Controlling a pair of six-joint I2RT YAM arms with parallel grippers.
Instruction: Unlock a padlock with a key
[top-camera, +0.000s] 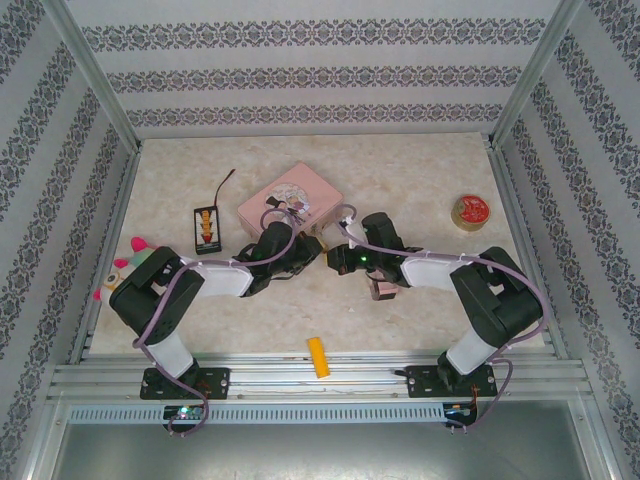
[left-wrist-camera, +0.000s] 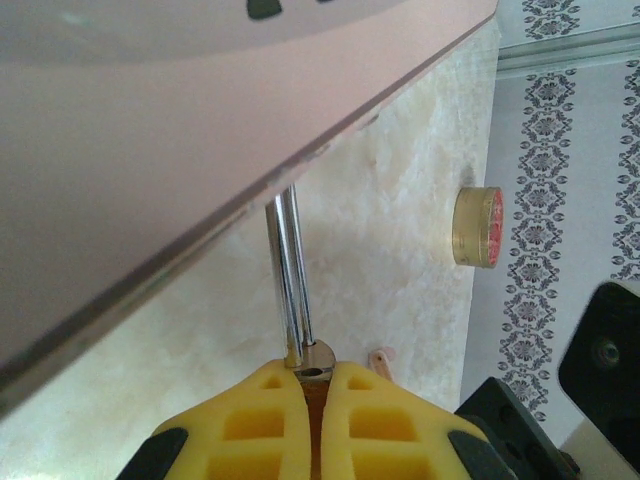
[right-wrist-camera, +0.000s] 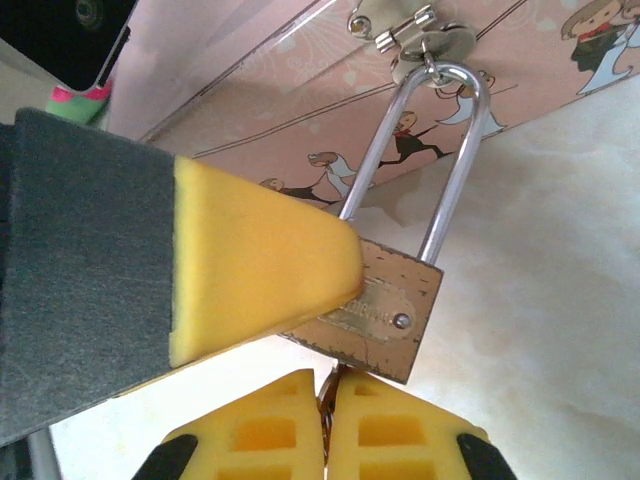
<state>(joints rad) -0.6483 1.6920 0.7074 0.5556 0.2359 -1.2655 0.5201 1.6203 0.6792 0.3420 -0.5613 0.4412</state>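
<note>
Left tool (left-wrist-camera: 316, 372) clamps scuffed brass padlock (right-wrist-camera: 385, 310)

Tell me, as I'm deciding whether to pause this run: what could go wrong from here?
The key is only a sliver between the shut right jaws under the padlock; if misaligned, turning could make it slip. The left jaws, shut, grip just one side of the padlock's body, so a twist might pull it loose. The shackle hangs through the hasp of the pink tin; a hard tug could drag the tin.
</note>
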